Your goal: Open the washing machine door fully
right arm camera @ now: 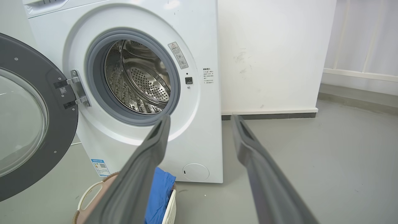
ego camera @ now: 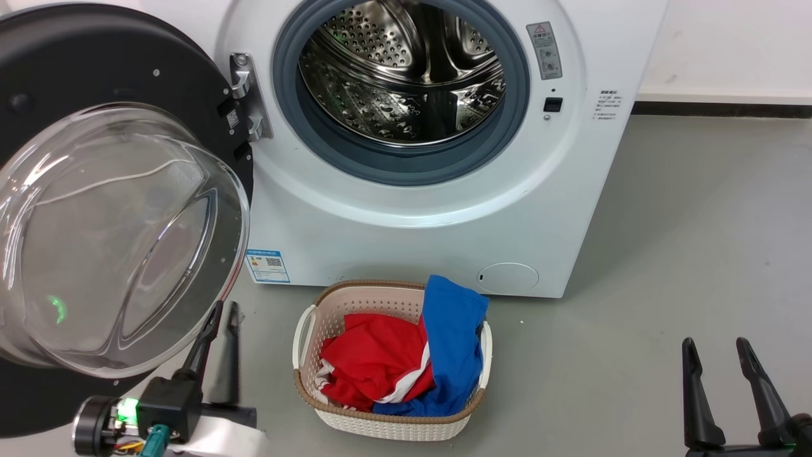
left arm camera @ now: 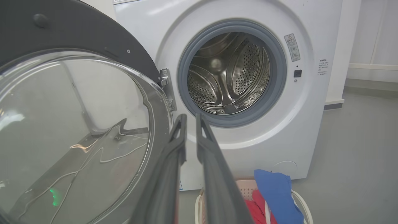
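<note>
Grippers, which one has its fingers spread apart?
The right gripper: its fingers stand wide apart, while the left gripper has them close together.

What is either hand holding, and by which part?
Nothing. The left hand, nearly closed, is empty beside the washing machine door; the right hand is open, empty.

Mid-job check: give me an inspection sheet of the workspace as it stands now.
Surface: smooth grey floor.
Job's things: washing machine door swung wide to the left on its hinge; washing machine drum exposed, nothing seen inside.
Clutter: laundry basket before the machine, holding a red garment and a blue garment.
Grippers: left gripper shut, beside the door's lower edge, contact unclear; right gripper open, holding nothing.
Cables: thin pale cable seen through the door glass.
Surroundings: white wall with dark skirting.
</note>
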You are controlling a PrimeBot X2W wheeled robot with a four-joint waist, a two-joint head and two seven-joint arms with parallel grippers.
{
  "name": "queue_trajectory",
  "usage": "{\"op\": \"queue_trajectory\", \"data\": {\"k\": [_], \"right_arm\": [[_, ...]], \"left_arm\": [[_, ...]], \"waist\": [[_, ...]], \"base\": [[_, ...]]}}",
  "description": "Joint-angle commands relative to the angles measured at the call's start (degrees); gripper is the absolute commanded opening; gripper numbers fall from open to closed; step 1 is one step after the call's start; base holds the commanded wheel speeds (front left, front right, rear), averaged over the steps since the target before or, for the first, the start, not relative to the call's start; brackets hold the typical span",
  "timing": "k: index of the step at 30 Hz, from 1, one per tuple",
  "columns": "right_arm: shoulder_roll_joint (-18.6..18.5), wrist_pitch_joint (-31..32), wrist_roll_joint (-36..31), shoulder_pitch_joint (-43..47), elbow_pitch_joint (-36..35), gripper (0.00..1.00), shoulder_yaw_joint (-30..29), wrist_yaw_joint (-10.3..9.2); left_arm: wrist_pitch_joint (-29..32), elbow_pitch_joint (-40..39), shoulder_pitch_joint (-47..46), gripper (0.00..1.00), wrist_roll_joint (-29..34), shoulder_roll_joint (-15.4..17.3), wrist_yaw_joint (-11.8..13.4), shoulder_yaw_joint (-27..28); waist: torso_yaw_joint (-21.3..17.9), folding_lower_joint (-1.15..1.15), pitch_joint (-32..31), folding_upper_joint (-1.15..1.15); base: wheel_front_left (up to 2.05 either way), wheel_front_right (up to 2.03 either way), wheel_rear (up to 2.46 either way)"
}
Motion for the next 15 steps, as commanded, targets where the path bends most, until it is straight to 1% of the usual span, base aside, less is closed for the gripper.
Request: {"op": "queue_trajectory", "data": {"k": [1, 7, 15], "right_arm": [[0.05, -0.10, 0.30, 0.91, -0.35, 1.00, 0.01, 0.01], [0.05, -0.10, 0.62, 1.80, -0.08, 1.00, 0.06, 0.01], [0.05, -0.10, 1.22, 2.46, 0.77, 1.00, -0.04, 0.01]], "left_arm": [[0.13, 0.81, 0.63, 1.00, -0.04, -0.35, 0.05, -0.44], [0.13, 2.69, 2.04, 1.00, -0.77, -1.23, 0.51, -1.17], [0.13, 3.97, 3.32, 1.00, -1.24, -1.98, 1.04, -1.56]], "waist": [[-0.35, 0.00, -0.16, 0.00], [-0.95, 0.00, -0.50, 0.00], [-0.68, 0.00, -0.81, 0.00]], "base": [[0.00, 0.00, 0.00], [0.00, 0.00, 0.00], [0.00, 0.00, 0.00]]}}
